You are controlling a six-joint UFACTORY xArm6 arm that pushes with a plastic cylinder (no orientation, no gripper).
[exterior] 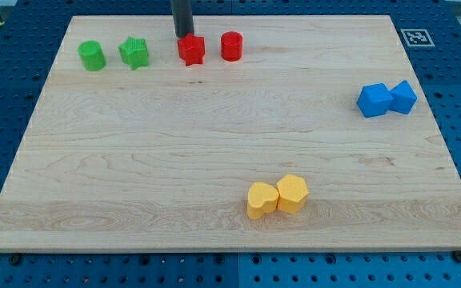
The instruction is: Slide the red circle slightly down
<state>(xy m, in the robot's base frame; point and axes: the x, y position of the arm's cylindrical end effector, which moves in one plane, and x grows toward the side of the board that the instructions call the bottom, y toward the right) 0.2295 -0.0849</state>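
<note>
The red circle [231, 46] is a short red cylinder near the view's top, a little right of the board's middle. A red star [190, 50] sits just to its left, apart from it. My dark rod comes down from the view's top edge, and my tip [182, 37] stands just above and left of the red star, close to or touching it. My tip is well to the left of the red circle, with the red star between them.
A green cylinder [91, 55] and a green star [134, 53] stand at the top left. Two blue blocks [374, 100] [404, 97] touch at the right. Two yellow blocks [262, 200] [292, 194] touch near the bottom. The wooden board [134, 160] lies on a blue pegboard.
</note>
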